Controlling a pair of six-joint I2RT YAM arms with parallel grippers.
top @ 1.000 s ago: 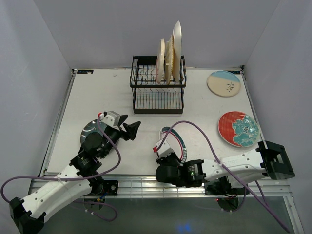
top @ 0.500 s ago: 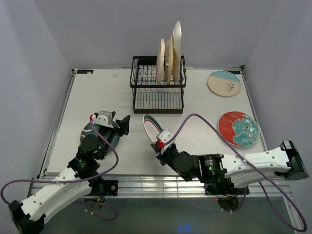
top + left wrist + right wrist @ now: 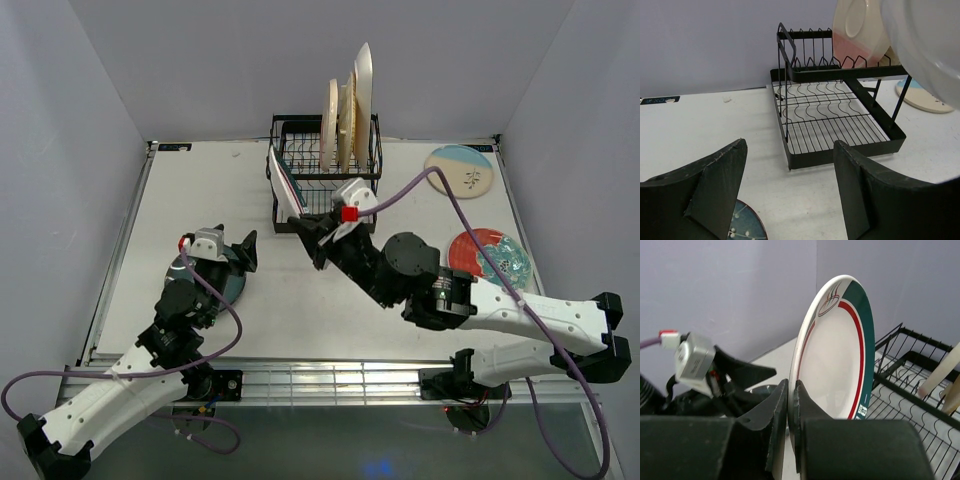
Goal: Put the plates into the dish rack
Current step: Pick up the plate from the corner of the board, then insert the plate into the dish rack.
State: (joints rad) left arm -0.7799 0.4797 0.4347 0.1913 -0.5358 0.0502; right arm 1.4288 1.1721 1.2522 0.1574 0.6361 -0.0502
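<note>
Observed white table (image 3: pixel 200 200), matte and rectangular. Noted grey walls (image 3: pixel 70 120) closing it in on left, far and right sides. Found aluminium rail (image 3: pixel 330 378) running along near edge. Located black label (image 3: pixel 175 148) lying flat at far-left corner, at wall's foot. Recorded small speck (image 3: pixel 238 153) near it, to the right.

Left wrist view: the dark teal plate (image 3: pixel 747 227) is a speckled sliver cut off by the lower edge. A pale disc (image 3: pixel 927 45), too blurred to identify, hides part of the cream-and-blue plate (image 3: pixel 920 100).

Top view: the right arm (image 3: pixel 520 315) covers the near edge of the red-teal floral plate (image 3: pixel 492 250).

Right wrist view: the right gripper (image 3: pixel 791 386) hides the lower rim of the white plate with teal-red rim (image 3: pixel 835 365). The dish rack (image 3: pixel 905 407) runs off the right edge.
</note>
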